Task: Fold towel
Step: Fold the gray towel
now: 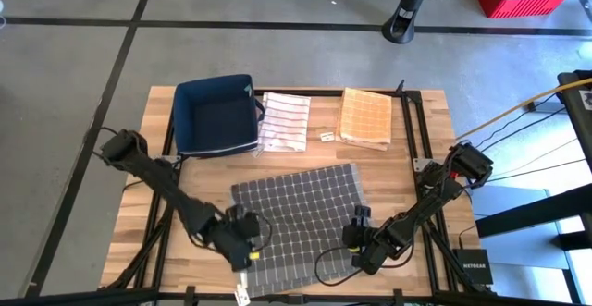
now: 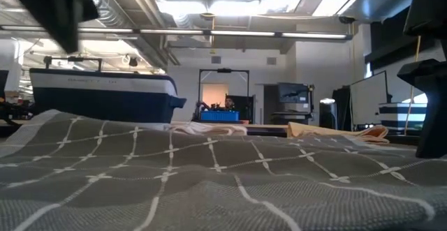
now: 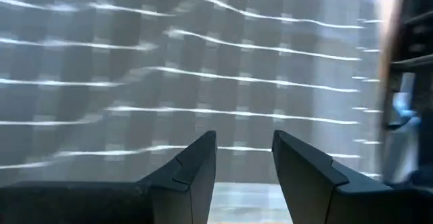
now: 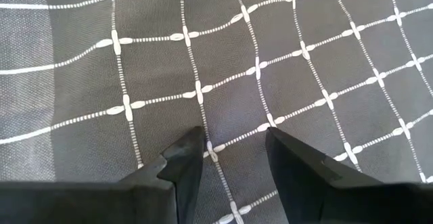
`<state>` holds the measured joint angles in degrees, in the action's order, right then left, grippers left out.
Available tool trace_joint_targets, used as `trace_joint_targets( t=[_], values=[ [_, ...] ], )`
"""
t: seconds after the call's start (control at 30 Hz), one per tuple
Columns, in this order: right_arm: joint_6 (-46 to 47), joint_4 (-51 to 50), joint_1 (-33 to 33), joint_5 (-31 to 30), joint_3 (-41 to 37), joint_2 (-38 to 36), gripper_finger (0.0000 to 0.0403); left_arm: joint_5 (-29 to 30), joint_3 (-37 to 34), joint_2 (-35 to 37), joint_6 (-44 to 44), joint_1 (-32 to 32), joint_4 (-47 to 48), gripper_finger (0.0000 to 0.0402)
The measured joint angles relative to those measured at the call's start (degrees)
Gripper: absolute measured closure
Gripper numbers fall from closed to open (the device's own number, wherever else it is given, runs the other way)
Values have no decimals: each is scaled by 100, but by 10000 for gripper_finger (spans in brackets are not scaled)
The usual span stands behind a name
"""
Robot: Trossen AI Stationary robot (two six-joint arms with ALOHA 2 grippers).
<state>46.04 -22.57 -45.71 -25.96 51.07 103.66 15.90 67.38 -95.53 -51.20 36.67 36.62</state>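
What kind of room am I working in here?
Most likely a robotics lab or workshop. The wooden table stands on a bare concrete floor marked with dark tape lines, the low view shows exposed ceiling ducts and strip lights, and monitors stand on benches behind.

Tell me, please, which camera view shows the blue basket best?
The high view: the blue basket shows whole from above, at the table's far left beside the striped towel. The low view shows only its side wall. Neither wrist view shows it.
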Motion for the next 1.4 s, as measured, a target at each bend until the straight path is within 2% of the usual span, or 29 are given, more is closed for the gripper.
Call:
trace_joint_targets(
  t=[0.17,0.27,0.47,0.57,0.73,0.9,1.03,1.27,1.4],
  values=[
    [-201,-443,5,151,326,-139,237,66,-52,-608,-734,534,-616,263],
    [-457,-498,-2,-28,534,-394,237,-49,-51,-1011,-971,710,-1008,263],
    [-1026,-902,320,-381,518,-462,237,-654,-13,-1528,-1290,715,-790,263],
    [-1085,-1068,678,-520,392,-472,237,-1010,-16,-1506,-1292,662,-553,263],
    [-1389,-1122,1470,-621,224,-476,237,-1196,-27,-1484,-1094,638,-443,263],
    [-1786,-783,2449,62,-273,-519,237,-1408,-32,-1489,-1039,572,-441,263],
    [-1503,-856,3005,48,-586,-553,237,-1542,-36,-1495,-1189,628,-443,263],
    [-1369,-1070,3225,127,-379,-617,237,-1720,11,-1444,-1106,543,-366,263],
    [-1584,-1639,3162,543,-21,-994,237,-1570,133,-1155,-946,436,18,263]
  ],
)
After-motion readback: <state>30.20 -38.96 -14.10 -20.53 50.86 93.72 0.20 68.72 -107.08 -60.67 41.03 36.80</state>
